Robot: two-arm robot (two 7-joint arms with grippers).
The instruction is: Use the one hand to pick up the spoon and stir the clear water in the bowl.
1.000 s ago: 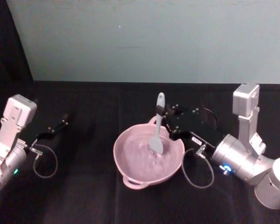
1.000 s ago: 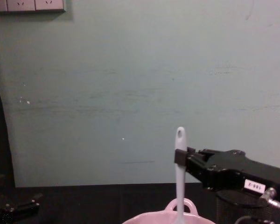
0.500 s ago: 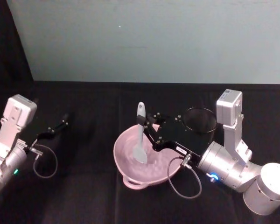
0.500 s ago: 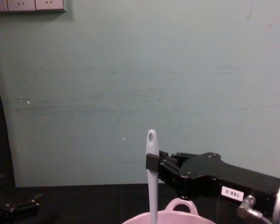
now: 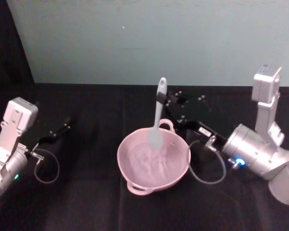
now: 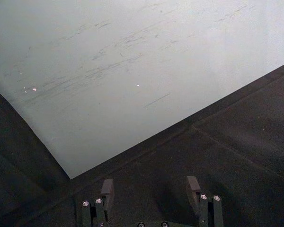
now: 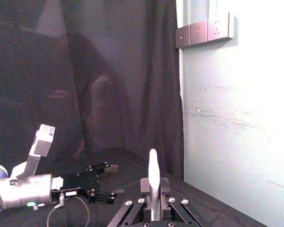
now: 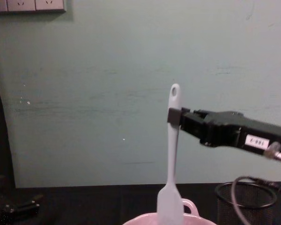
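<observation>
My right gripper [image 5: 162,99], the black boxy hand with the white label, is shut on the upper handle of the white spoon [image 5: 157,118]. The spoon hangs upright, and its flat head is over the far side of the pink bowl [image 5: 119,155], which holds clear water. In the chest view the spoon [image 8: 172,150] is held with its head still down at the bowl's rim [image 8: 145,218] by the right gripper [image 8: 172,115]. The right wrist view shows the spoon handle [image 7: 153,171] standing up between the fingers. My left gripper [image 5: 62,129] rests open on the table at the left, and it also shows in its own wrist view [image 6: 150,189].
A black wire-mesh cup [image 8: 246,197] stands just right of the bowl, under my right arm. The table is covered in black cloth, with a pale teal wall close behind it. A loop of cable [image 5: 204,171] hangs from the right wrist near the bowl's right side.
The right gripper has lifted the spoon up from inside the bowl and carried it slightly back toward the far rim. The left arm has not moved.
</observation>
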